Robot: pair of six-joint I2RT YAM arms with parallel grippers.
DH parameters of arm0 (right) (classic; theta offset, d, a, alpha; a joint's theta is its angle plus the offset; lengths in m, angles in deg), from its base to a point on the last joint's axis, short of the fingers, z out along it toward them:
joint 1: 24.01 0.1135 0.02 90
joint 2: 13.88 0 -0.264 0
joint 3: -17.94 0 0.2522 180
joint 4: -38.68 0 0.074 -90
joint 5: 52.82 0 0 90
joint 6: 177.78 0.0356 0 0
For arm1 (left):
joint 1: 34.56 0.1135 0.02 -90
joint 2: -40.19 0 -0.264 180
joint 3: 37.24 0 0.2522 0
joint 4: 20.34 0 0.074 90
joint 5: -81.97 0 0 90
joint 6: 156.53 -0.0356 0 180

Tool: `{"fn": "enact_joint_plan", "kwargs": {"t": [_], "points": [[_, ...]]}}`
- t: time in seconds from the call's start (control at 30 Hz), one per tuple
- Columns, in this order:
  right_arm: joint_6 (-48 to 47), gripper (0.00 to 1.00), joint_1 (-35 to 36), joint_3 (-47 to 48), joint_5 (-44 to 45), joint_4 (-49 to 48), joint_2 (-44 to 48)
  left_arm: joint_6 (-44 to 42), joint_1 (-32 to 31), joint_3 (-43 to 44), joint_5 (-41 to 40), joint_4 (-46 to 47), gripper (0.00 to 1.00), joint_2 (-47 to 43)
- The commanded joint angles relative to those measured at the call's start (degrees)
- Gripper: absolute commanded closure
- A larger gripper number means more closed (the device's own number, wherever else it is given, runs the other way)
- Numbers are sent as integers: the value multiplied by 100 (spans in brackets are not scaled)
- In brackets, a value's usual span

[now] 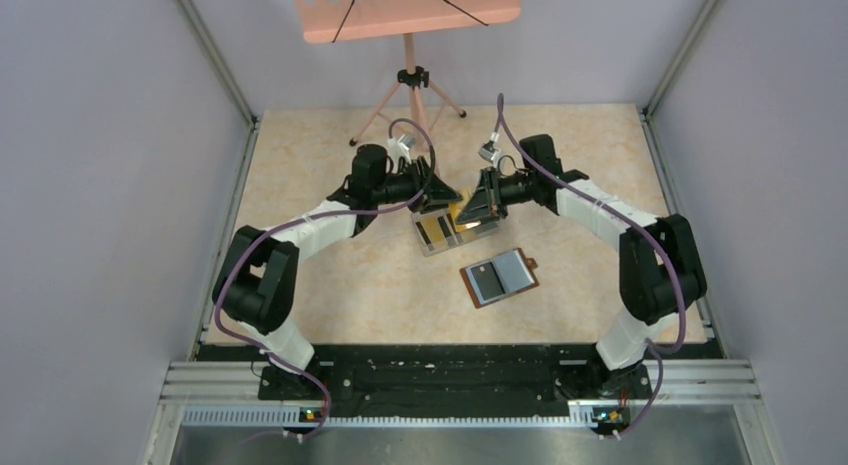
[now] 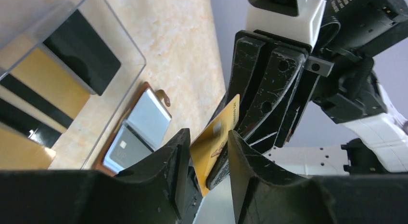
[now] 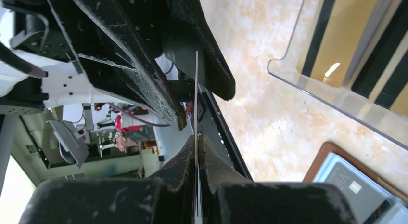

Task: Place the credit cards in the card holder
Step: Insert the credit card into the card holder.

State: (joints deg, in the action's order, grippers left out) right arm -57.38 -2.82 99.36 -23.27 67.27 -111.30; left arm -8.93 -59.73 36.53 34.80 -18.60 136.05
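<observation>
At the left, the table [image 1: 330, 285] was bounded by a grey side wall [image 1: 100, 185] with a metal rail along its foot. Bare marbled surface was left between this wall and the bent left arm [image 1: 300, 235]. At the far edge, a tripod with a pink board [image 1: 405, 10] was placed behind the centre.

The left gripper [image 2: 208, 137] was held above the clear box [image 2: 120, 46] in the middle of the table. Its fingers were seen apart, one on each side of the tan-yellow card [image 2: 219, 132], and in the left wrist view a small gap was visible on both sides of the card. Inside the box, black and tan cards [image 2: 82, 50] were lying flat.

The tan-yellow card was raised off the table and stood on its edge. It was clamped between the closed fingers of the right gripper [image 3: 196, 139], which was met tip to tip by the left one.

Nearer the arm bases and a little to the right of the box, the card holder [image 3: 318, 164] was laid open on the table, apart from both grippers. A dark card [image 1: 489, 280] and a pale grey-blue card [image 1: 515, 271] were seen on it. Free surface remained around it up to the right arm.
</observation>
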Motion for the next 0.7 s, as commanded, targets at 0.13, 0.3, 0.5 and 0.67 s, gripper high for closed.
{"fn": "enact_joint_plan", "kwargs": {"t": [0.13, 0.3, 0.5, 0.67], "points": [[1113, 100, -122, -448, -425, -1929, 569, 555, -60, -297, 446, 1457, 61, -277], [1657, 100, -197, -712, -495, -2677, 650, 795, -73, -534, 475, 1859, 60, -339], [1833, 100, -248, -823, -414, -2876, 694, 957, -88, -587, 523, 2101, 82, -355], [1746, 80, -304, -832, -245, -2675, 759, 973, -94, -585, 459, 2071, 100, -392]]}}
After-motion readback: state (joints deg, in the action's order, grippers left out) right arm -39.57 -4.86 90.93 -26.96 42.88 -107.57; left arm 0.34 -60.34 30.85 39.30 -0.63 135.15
